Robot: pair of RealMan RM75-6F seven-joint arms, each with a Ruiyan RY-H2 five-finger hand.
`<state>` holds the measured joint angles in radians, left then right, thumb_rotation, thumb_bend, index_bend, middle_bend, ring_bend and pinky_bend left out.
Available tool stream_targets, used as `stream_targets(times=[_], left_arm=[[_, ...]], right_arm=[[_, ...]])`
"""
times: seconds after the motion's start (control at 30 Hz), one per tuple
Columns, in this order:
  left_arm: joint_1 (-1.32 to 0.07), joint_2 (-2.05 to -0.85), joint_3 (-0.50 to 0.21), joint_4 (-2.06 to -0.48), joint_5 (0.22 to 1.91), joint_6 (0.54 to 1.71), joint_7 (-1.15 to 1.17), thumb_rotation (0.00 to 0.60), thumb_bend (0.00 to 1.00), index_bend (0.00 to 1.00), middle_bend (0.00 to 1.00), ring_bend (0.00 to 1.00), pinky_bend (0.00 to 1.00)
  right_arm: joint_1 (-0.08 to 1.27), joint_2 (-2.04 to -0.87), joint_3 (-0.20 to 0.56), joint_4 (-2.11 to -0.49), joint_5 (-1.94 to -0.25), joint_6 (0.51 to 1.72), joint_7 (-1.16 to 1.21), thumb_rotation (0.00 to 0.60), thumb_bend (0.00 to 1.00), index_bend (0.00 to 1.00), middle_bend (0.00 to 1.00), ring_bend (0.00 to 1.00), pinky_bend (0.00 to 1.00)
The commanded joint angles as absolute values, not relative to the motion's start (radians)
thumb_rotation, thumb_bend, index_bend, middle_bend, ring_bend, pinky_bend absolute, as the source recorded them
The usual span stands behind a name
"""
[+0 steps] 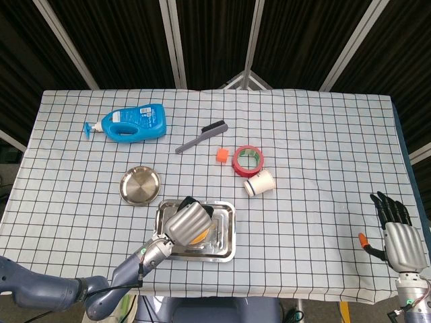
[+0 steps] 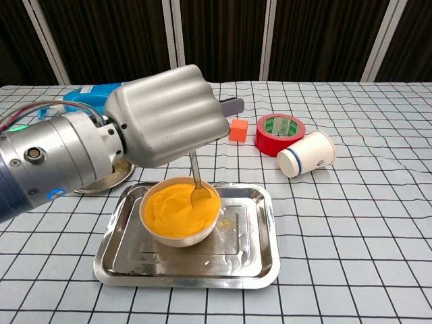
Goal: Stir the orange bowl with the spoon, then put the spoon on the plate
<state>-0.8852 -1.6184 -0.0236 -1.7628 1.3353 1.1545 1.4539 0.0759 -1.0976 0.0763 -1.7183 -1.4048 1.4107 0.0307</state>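
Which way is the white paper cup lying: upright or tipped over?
Tipped over. The paper cup lies on its side on the checked cloth, its blue-banded bottom facing the camera.

The left hand (image 2: pixel 165 115) hides the spoon (image 2: pixel 198 183) handle (fingers unseen too).

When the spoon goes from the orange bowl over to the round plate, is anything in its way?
Nothing visible is. The left robot hand holds the spoon in the orange bowl. The plate sits up-left of the tray in the head view, with only bare tablecloth between.
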Motion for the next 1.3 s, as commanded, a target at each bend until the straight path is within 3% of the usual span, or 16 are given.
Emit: stream_targets(times=[0.03, 0.5, 1.3], left_arm=[[-0.876, -1.597, -0.012, -1.784, 1.348, 1.162, 1.46, 0.6, 0.58, 0.81, 1.0, 1.0, 1.0], [-0.849, -1.503, -0.026, -1.887, 1.361, 1.19, 1.461, 0.6, 0.58, 0.81, 1.0, 1.0, 1.0], [-0.855, -1.6, -0.033, -1.846, 1.324, 1.158, 1.504, 0.6, 0.58, 0.81, 1.0, 1.0, 1.0]], right_arm=[[0.076, -1.097, 0.076, -1.719, -1.403, 1.409, 0.033, 0.6, 0.39, 0.0, 0.0, 0.0, 0.0], [0.076, -1.097, 0.076, -1.724, -1.402, 1.409, 0.024, 0.6, 0.39, 0.0, 0.0, 0.0, 0.0], [0.075, -1.096, 0.077, -1.724, -1.403, 1.411, 0.035, 0.6, 0.39, 0.0, 0.0, 0.0, 0.0]])
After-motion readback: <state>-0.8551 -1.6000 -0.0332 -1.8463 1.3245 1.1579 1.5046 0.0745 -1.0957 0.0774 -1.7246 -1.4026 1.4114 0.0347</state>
